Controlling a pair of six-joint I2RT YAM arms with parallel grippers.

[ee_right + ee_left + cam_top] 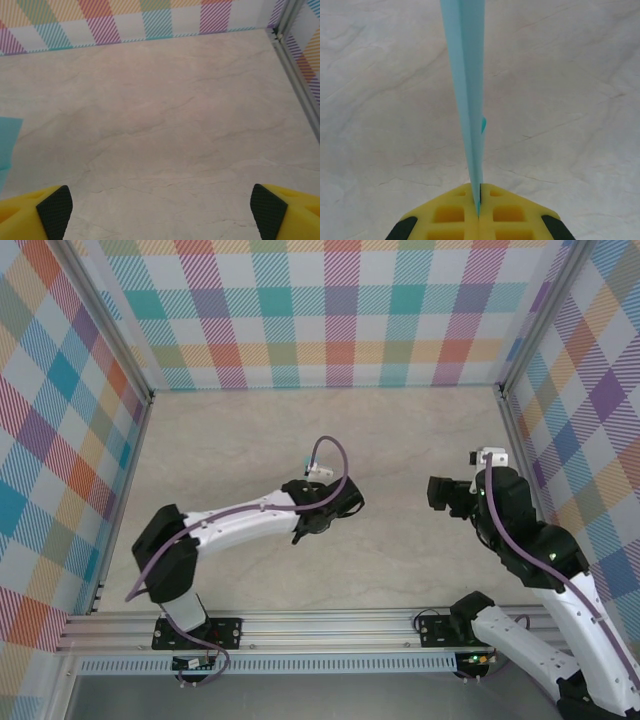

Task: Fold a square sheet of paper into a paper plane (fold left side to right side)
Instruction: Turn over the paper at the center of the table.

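Between the left end effector (479, 205) pads, pinched together: paper plane (467, 75), gripped at its near end.
Runs edge-on, long axis straight ahead over the counter (570, 100); sits off to the left of the right end effector (162, 210), spread wide and empty, so nearer the left arm.

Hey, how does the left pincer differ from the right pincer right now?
The left pincer is shut, while the right pincer stands wide open. The left pincer clamps the folded turquoise paper edge-on between its fingers, whereas the right pincer holds nothing, with bare table showing between its fingers. Both have yellow fingers with black pads.
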